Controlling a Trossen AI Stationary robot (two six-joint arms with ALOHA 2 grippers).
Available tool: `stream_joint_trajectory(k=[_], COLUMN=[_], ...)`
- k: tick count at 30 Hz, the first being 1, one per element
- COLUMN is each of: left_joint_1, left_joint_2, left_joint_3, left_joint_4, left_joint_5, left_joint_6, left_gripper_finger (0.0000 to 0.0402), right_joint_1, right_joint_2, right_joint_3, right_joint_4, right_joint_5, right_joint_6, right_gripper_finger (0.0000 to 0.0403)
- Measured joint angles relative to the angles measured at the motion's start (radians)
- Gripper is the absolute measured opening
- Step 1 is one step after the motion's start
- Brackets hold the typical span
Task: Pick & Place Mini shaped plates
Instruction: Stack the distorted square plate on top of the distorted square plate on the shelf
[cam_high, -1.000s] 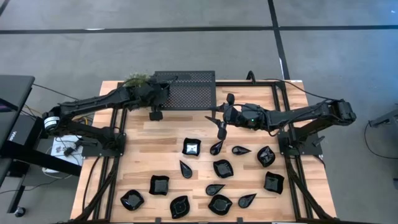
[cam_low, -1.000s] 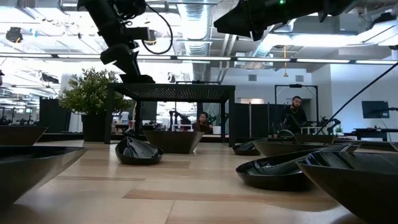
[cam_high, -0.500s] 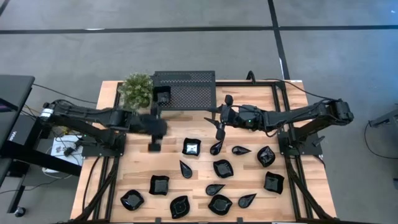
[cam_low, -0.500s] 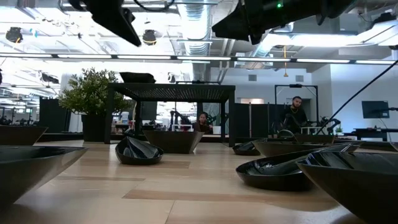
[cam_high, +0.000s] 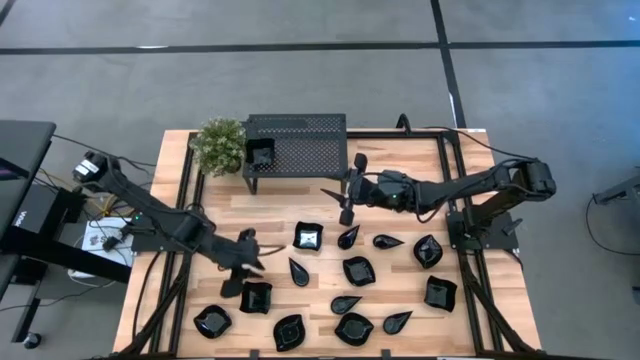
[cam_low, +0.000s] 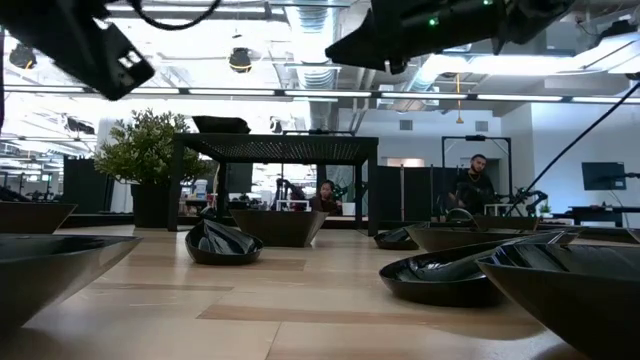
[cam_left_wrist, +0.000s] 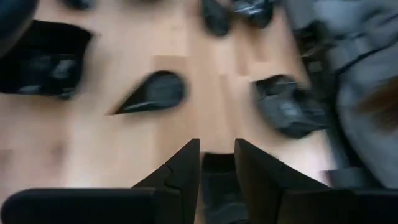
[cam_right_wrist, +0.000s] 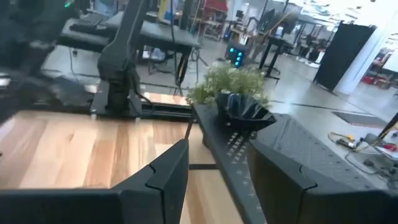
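Note:
Several glossy black mini shaped plates (cam_high: 357, 270) lie on the wooden table's near half. One plate (cam_high: 260, 153) rests on the left end of the black perforated stand (cam_high: 305, 150); the right wrist view shows that plate (cam_right_wrist: 244, 109) too. My left gripper (cam_high: 250, 270) hovers open, tilted downward, over the near left of the table, beside a square plate (cam_high: 256, 297) and a teardrop plate (cam_left_wrist: 152, 93). My right gripper (cam_high: 337, 193) hangs open and level near the stand's right end, nothing between its fingers (cam_right_wrist: 168, 180).
A small potted plant (cam_high: 220, 144) stands at the far left corner beside the stand. Black frame rails (cam_high: 455, 180) run along the table's left and right sides. Bare wood lies between the stand and the plates. People sit in the room beyond the table.
My left gripper has left the plate on the stand's left end and swung from there toward the table's near edge, sinking and turning as it went. The plate stays on the stand.

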Motion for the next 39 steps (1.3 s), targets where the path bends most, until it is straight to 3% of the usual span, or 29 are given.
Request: stream_joint_trajectory(k=[6,12,19,30,39], left_joint_1=[-0.073,-0.147,-0.209,-0.246,-0.248], left_joint_2=[0.077,0.253,0.39,0.393,0.393], left_joint_3=[-0.083,-0.085,-0.085,-0.084,-0.084], left_joint_4=[0.314,0.417,0.448,0.448,0.428], left_joint_5=[0.001,0.001,-0.015,-0.026,-0.071], left_joint_6=[-0.026,-0.153,-0.28,-0.326,-0.326], left_gripper_finger=[0.0102,0.0102,0.0102,0.0102,0.0102], right_joint_1=[-0.016,0.007,0.072,0.21,0.256], right_joint_2=[0.0,0.0,0.0,0.0,0.0], right_joint_3=[0.017,0.017,0.017,0.017,0.016], right_joint_4=[0.005,0.019,0.007,0.0,0.001], right_joint_5=[0.0,0.0,-0.003,-0.003,-0.003], right_joint_6=[0.074,0.114,0.124,0.166,0.166], right_gripper_finger=[0.0159,0.0159,0.0159,0.0159,0.0159])
